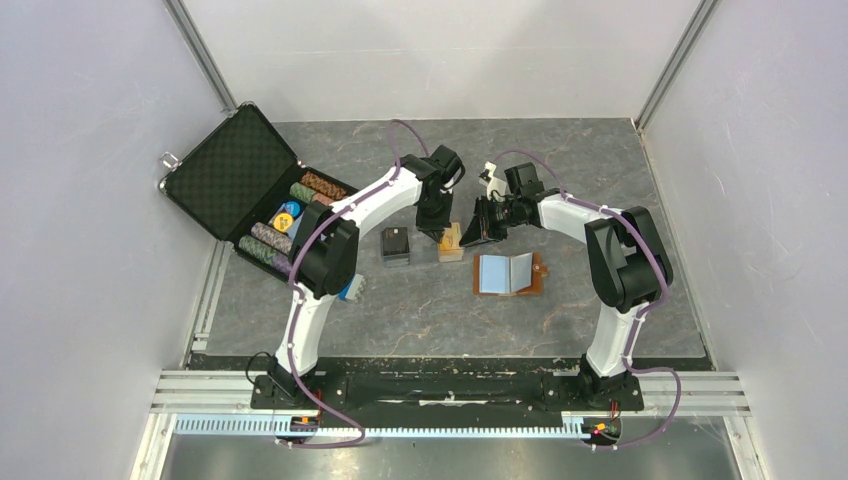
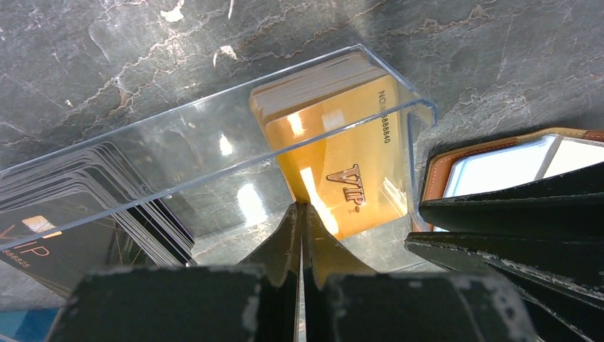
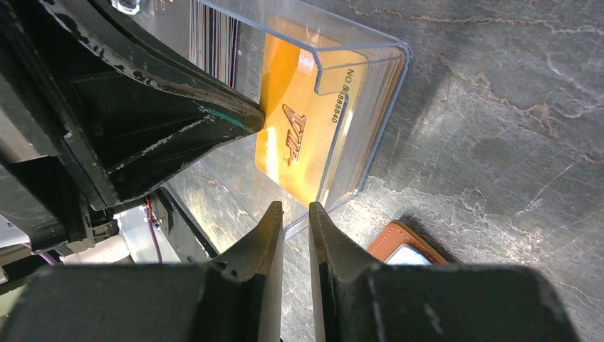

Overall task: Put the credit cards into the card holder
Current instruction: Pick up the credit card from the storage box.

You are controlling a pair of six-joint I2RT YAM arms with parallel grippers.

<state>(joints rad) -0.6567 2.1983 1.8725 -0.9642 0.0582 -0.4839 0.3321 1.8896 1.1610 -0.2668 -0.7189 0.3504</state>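
While the left end effector (image 2: 303, 210) is shut tight, tips on the top thin orange plastic card (image 2: 335, 164), the right end effector (image 3: 293, 214) leaves a thin gap at the wall of the clear plastic box (image 2: 178, 135); I cannot tell if it pinches. Cards sit mid-frame, face up, long side running up and down. They look light, stiff, slippery; pinching a short edge seems best. Brown leather folding card holder (image 1: 510, 273) lies open just right.

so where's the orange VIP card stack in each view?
Top external: centre, orange VIP card stack just above-left of the open card holder.
Left wrist: centre-right, at the right end of the clear tray.
Right wrist: upper centre, same tray end.
Shared landmark: the tan card holder beside it.
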